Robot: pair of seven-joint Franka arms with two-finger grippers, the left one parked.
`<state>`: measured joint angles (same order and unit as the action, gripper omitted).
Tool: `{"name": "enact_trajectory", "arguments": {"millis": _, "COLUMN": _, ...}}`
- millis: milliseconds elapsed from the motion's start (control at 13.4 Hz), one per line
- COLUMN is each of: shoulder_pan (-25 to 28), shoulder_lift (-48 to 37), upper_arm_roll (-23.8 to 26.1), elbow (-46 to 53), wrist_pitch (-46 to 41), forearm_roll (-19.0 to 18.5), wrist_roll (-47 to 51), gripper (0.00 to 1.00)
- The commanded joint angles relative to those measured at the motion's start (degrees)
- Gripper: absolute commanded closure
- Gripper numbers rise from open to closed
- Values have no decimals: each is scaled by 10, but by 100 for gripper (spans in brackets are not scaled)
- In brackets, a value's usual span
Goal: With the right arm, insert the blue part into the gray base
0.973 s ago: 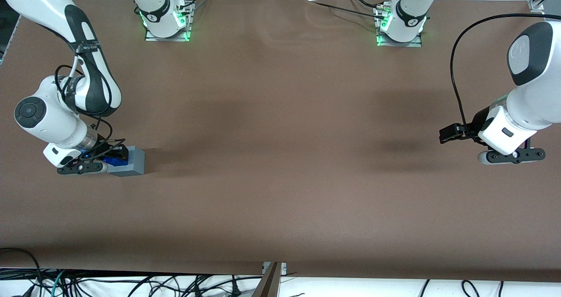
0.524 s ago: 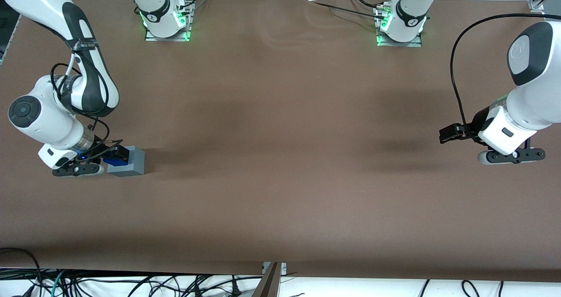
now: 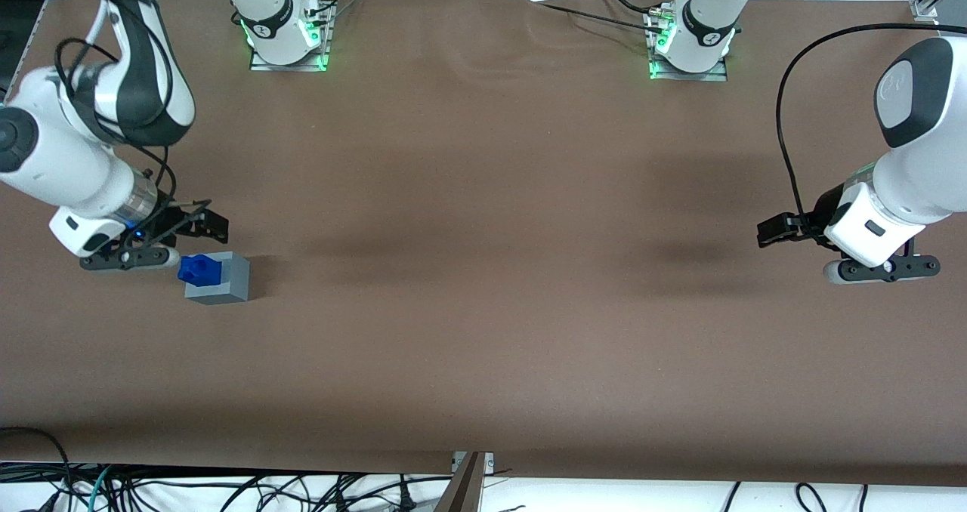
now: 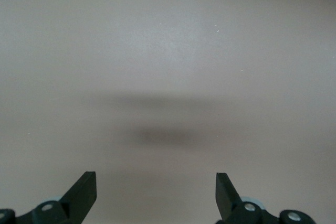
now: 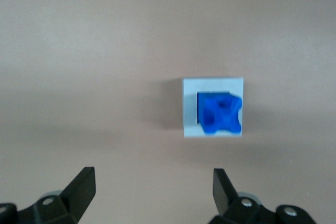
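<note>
Blue plastic shows at the top of the gray base (image 3: pixel 219 279): the blue part (image 3: pixel 199 269) sits in the base's square recess, its notched, knobbly top standing proud of the gray face and leaning out over the edge of the base on the working arm's side. Through the right wrist camera the blue part (image 5: pixel 220 114) fills most of the recess of the gray base (image 5: pixel 212 107), with a strip of gray rim bare along 3 sides. That base rests on the brown table (image 3: pixel 483 270), toward the working arm's end. Above the base, and a little farther from the front camera, hangs the right arm's gripper (image 3: pixel 193 226), lifted clear of both pieces, its 2 black fingers (image 5: pixel 81 184) spread wide with nothing between them.
</note>
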<state>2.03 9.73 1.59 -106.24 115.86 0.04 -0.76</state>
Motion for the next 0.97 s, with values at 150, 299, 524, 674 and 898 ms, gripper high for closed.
{"name": "enact_trajectory", "arguments": {"millis": 150, "shoulder_pan": -3, "shoulder_lift": -127, "upper_arm_roll": 14, "elbow": -24, "wrist_pitch": -105, "forearm_roll": 9, "wrist_roll": 16, "gripper": 1}}
{"name": "enact_trajectory", "arguments": {"millis": 299, "shoulder_pan": -3, "shoulder_lift": -174, "upper_arm_roll": 15, "elbow": -49, "wrist_pitch": -114, "forearm_roll": 11, "wrist_roll": 16, "gripper": 1}}
{"name": "enact_trajectory", "arguments": {"millis": 524, "shoulder_pan": -3, "shoulder_lift": -177, "upper_arm_roll": 15, "elbow": -11, "wrist_pitch": -162, "forearm_roll": 10, "wrist_roll": 12, "gripper": 1}}
{"name": "enact_trajectory", "arguments": {"millis": 674, "shoulder_pan": -4, "shoulder_lift": -171, "upper_arm_roll": 14, "elbow": 15, "wrist_pitch": -175, "forearm_roll": 10, "wrist_roll": 5, "gripper": 1}}
{"name": "enact_trajectory", "arguments": {"millis": 898, "shoulder_pan": -4, "shoulder_lift": -156, "upper_arm_roll": 14, "elbow": 59, "wrist_pitch": -221, "forearm_roll": 8, "wrist_roll": 4, "gripper": 1}}
